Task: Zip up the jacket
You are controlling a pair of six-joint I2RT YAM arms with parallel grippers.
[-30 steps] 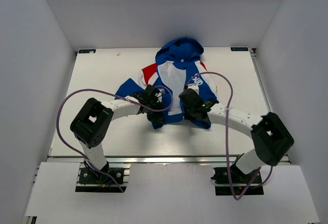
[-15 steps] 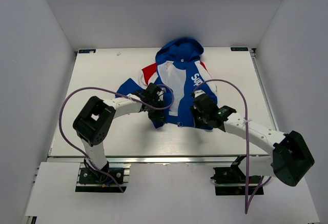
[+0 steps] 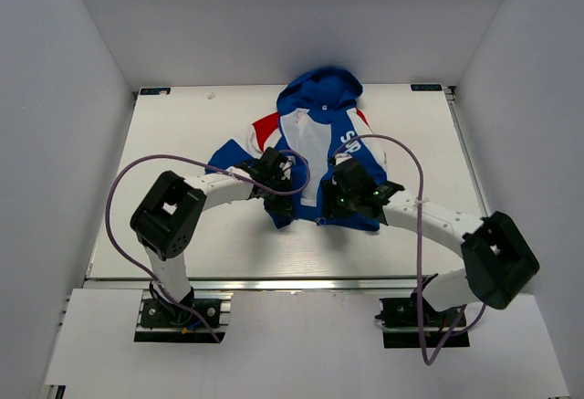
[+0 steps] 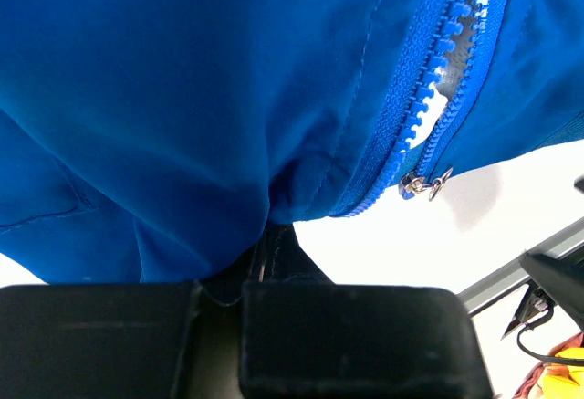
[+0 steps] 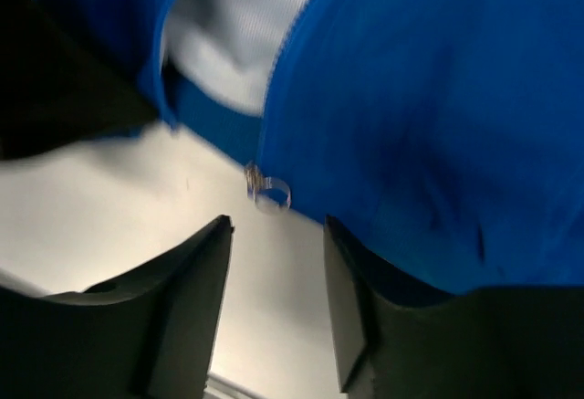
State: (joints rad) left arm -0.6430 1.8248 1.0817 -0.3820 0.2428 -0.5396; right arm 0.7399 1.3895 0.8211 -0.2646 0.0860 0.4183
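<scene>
Jacket [image 3: 315,134] flat mid-table [image 3: 182,143], hood at far side, front open at top. Left gripper [image 4: 265,253] pinched tight on blue hem fabric beside zipper pull [image 4: 424,183]. Right gripper [image 5: 274,230] fingers apart, holding nothing, at the hem by the pull.

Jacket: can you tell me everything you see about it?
The jacket is small, blue cloth with red shoulders, white lining and white letters. It lies on the table, hood at the far end, front open. Its zip slider sits at the bottom hem. The left gripper pinches the hem; the right gripper hangs open by the slider.
</scene>
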